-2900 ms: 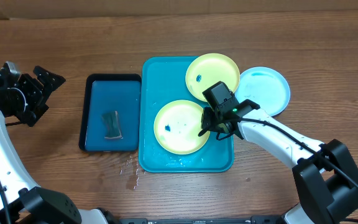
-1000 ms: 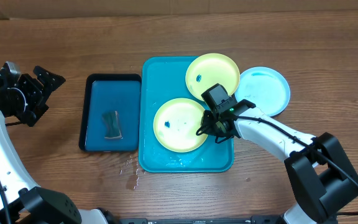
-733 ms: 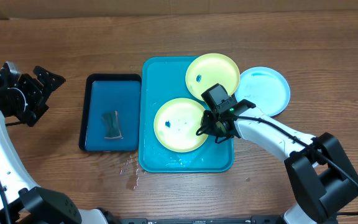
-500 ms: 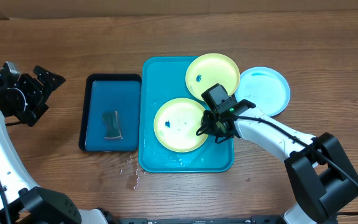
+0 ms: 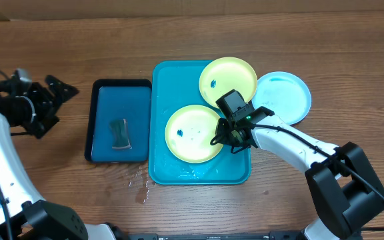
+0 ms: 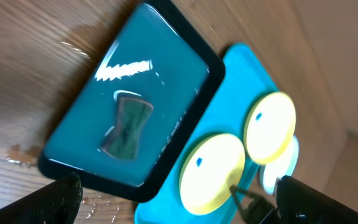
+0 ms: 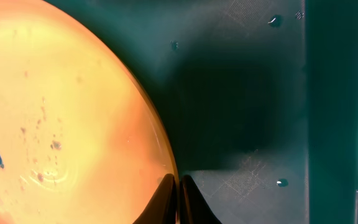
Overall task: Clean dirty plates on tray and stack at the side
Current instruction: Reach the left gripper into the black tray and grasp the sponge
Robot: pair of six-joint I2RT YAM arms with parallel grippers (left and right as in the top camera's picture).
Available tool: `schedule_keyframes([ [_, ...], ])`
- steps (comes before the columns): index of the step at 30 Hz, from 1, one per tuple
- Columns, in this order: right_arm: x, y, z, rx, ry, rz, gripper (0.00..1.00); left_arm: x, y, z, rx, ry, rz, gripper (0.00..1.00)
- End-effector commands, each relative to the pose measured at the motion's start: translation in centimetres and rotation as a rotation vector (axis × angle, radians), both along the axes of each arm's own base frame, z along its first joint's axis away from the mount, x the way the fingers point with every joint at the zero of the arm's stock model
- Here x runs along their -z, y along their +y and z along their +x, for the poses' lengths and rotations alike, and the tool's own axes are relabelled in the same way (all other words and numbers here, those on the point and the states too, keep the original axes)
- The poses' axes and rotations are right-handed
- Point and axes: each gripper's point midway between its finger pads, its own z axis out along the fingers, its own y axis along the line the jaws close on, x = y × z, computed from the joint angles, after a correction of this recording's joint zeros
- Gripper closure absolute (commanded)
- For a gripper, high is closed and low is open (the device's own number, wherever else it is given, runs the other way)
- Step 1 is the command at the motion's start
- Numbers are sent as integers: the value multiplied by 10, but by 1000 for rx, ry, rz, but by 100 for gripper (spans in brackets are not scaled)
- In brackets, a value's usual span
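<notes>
The turquoise tray (image 5: 179,172) holds two yellow-green dirty plates, a near one (image 5: 191,133) and a far one (image 5: 228,80), each with blue smears. A light blue plate (image 5: 284,99) lies on the table right of the tray, its left edge under the far plate. My right gripper (image 5: 220,138) is shut on the near plate's right rim. In the right wrist view its fingers (image 7: 166,202) pinch that rim over the tray floor (image 7: 260,93), with the plate (image 7: 61,112) to their left. My left gripper (image 5: 60,101) hangs open at the far left, holding nothing.
A smaller dark-blue, black-rimmed tray (image 5: 119,85) holding water and a dark sponge (image 5: 119,133) sits left of the turquoise tray; it also shows in the left wrist view (image 6: 135,93). Water drops (image 5: 139,183) spot the wood by the trays' front edge.
My left arm has shifted a little right, toward the dark-blue tray, still open. The right gripper has closed on the near plate's rim, and the plate has not moved.
</notes>
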Motion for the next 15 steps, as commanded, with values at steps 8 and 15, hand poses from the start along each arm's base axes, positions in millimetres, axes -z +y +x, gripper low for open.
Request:
schedule_keyframes([
  [8, 3, -3, 0, 7, 3, -13, 96, 41, -68, 1, 298, 136, 262, 0],
  [15, 3, -4, 0, 6, 3, -13, 96, 40, -116, 10, 445, 84, 307, 0],
])
